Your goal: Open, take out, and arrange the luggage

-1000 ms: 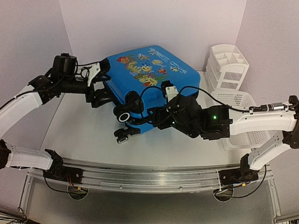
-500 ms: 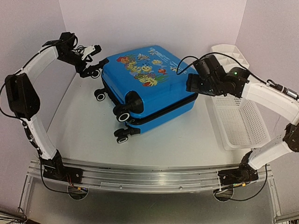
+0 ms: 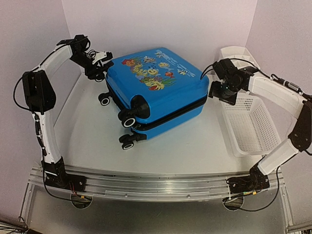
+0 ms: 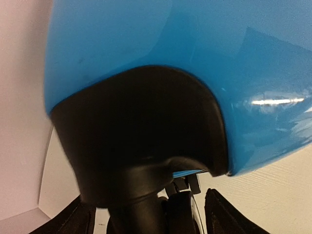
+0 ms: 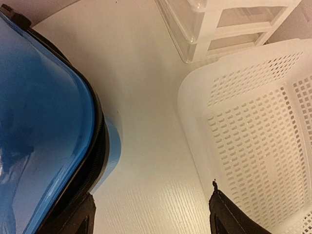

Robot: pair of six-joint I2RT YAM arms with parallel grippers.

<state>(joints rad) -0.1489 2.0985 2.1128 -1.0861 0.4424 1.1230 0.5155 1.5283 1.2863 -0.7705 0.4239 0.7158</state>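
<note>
The luggage [image 3: 156, 90], a bright blue hard-shell suitcase, lies flat on the white table [image 3: 87, 141] with its fish-and-coral lid facing up. Its black zip band [image 5: 95, 146] runs unbroken round the side, so it is closed. Three of its black wheels [image 3: 129, 122] show at the end that points towards my bases. My left gripper [image 3: 99, 72] is at the suitcase's far left corner, low against the shell. In my left wrist view the blue shell and a black wheel housing [image 4: 136, 136] fill nearly everything. My left fingers [image 4: 229, 219] stand apart on either side of the corner wheel [image 4: 180, 214], with a sliver of pale table showing on each side of it. They are spread and have hold of nothing (close, but no contact that I can see). My right gripper [image 3: 223, 96] hangs just off the suitcase's right edge, pointing down at the strip of table beside it. My right fingers [image 5: 234, 217] are wide apart with only bare table between them. The white slatted basket [image 3: 258, 126] lies to the right of the suitcase, near it but not touching. A white plastic drawer unit [image 5: 219, 29] stands off the suitcase's far right corner.
</note>
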